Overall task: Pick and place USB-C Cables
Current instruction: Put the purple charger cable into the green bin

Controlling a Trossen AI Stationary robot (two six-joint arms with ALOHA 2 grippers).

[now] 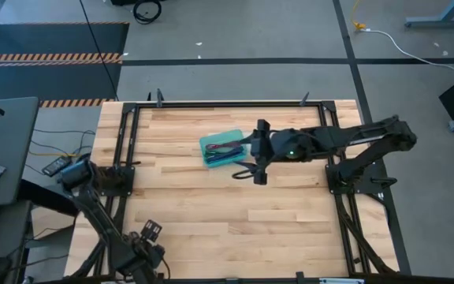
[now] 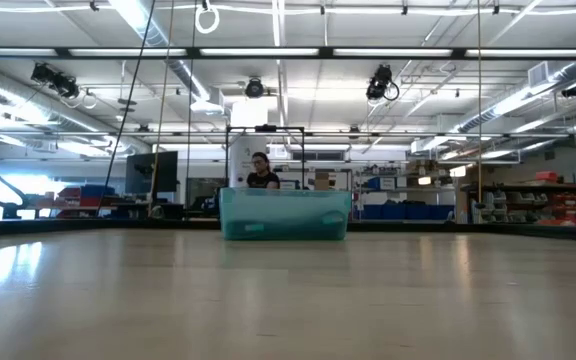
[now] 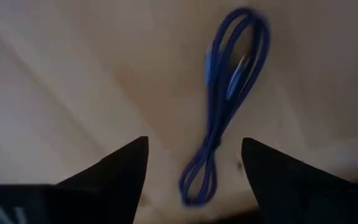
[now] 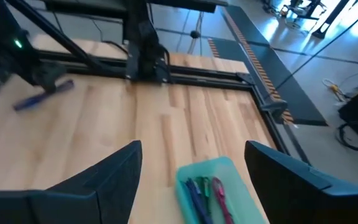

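A purple cable (image 3: 229, 87) lies in a long loop on the bare wood. My left gripper (image 3: 194, 142) hangs over it near the table's near left corner (image 1: 150, 233), open, one finger on either side of the loop's lower end and touching nothing. The teal tray (image 1: 223, 148) stands at the table's middle and holds a blue cable (image 4: 194, 190), a green one (image 4: 207, 193) and a maroon one (image 4: 219, 190). My right gripper (image 4: 192, 146) is open and empty, just right of the tray (image 1: 252, 151) and above it.
The tray (image 2: 283, 215) shows alone on the table in the low view, with a person (image 2: 261, 172) in the room far behind it. A black metal frame (image 1: 227, 102) runs along the table's far edge and sides. Bare wood lies between the tray and the near edge.
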